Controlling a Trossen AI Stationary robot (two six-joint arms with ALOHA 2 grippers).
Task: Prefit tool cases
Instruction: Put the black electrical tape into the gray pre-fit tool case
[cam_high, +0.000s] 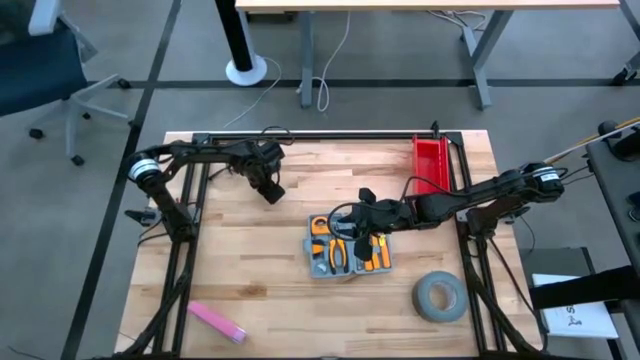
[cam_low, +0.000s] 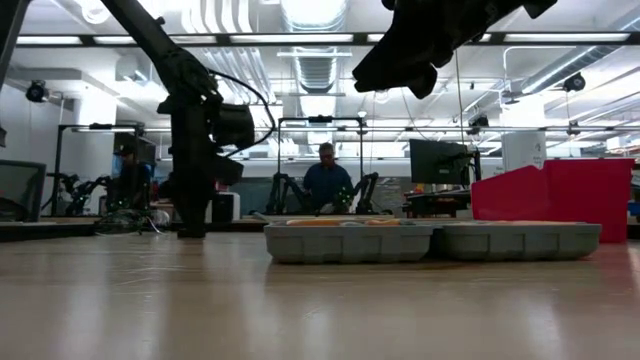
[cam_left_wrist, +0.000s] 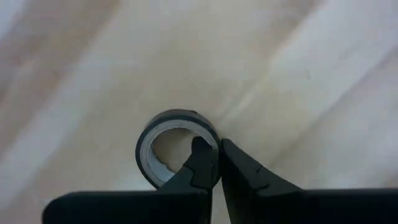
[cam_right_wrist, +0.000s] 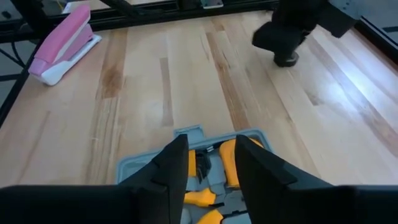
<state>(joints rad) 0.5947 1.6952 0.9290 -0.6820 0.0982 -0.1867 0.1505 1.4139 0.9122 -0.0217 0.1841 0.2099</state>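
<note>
Left gripper (cam_left_wrist: 217, 163) jaws pinch the small tape ring (cam_left_wrist: 163, 140); right gripper (cam_right_wrist: 211, 158), jaws spread, should descend squarely over the tool case (cam_high: 346, 252).

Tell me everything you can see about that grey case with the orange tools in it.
The tool case is a blue-grey plastic tray with rounded corners, lying open and flat on the wooden table, near its middle. From table height it shows as two low trays side by side. Orange-handled tools rest in its moulded recesses, and a small tab sticks out from one edge. The right gripper hangs well above it, jaws parted; they touch no tool.
</note>
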